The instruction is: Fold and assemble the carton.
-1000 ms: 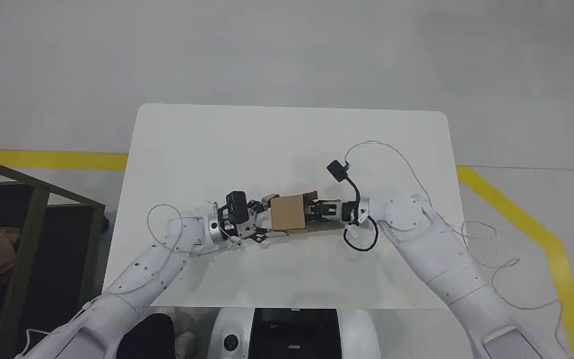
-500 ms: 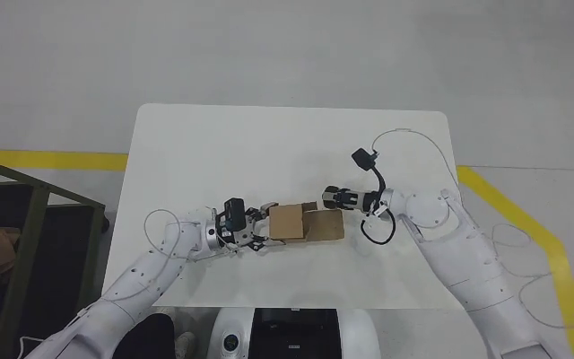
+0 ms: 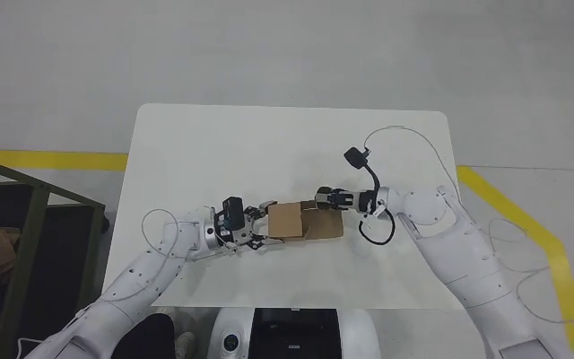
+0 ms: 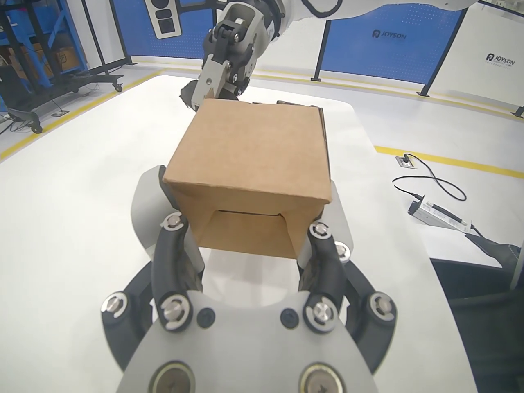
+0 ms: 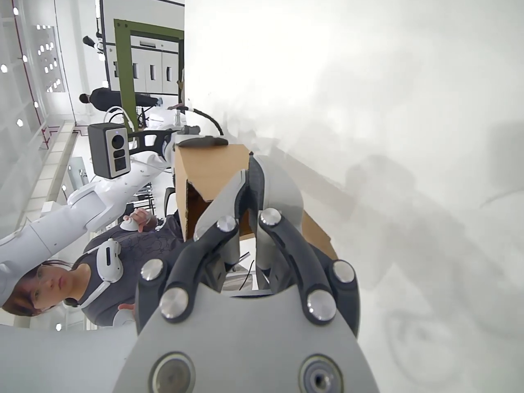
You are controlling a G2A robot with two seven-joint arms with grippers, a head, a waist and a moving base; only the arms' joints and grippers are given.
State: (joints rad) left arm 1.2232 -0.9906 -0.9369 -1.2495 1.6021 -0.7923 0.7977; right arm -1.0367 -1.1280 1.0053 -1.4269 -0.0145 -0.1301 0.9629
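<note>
A brown carton (image 3: 286,220) is held on its side above the table, with one flap (image 3: 325,226) sticking out to the right at its open end. My left gripper (image 3: 260,230) holds the closed end; in the left wrist view its fingers (image 4: 327,206) press the carton (image 4: 249,153) on both sides. My right gripper (image 3: 321,199) is at the open end's far corner. In the right wrist view its fingers (image 5: 223,206) are nearly together against the carton's edge (image 5: 204,169), with nothing between them. The right gripper (image 4: 213,79) touches the carton's far top corner.
The white table (image 3: 197,144) has free room behind and to both sides of the carton. A thin cable (image 3: 404,144) loops from the right arm over the table. A green frame (image 3: 36,206) stands left of the table, beside yellow floor lines (image 3: 63,160).
The right gripper pulled away to the right, and a flap came into view, sticking out above the table. It then came back to the carton's far corner. The left gripper kept its hold.
</note>
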